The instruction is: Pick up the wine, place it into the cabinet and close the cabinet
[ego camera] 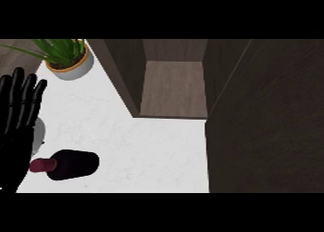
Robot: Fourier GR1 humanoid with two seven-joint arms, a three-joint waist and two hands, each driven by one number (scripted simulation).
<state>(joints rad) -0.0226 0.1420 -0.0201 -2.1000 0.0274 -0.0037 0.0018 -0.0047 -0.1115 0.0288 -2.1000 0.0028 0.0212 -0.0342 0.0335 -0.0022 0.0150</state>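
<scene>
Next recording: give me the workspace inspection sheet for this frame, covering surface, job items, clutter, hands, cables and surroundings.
Surface: white marbled counter, bare in the middle.
Job's things: dark wine bottle with a maroon cap, at the counter's near left, seen from above; cabinet open, wooden shelf visible inside, its dark door swung out at the right.
Clutter: potted plant at the far left; a grey object beside the left hand, mostly hidden.
Hands: left hand open, fingers up, at the left edge; right hand not in view.
Cables: nothing seen.
Surroundings: dark wooden floor beyond the counter at the top left.
</scene>
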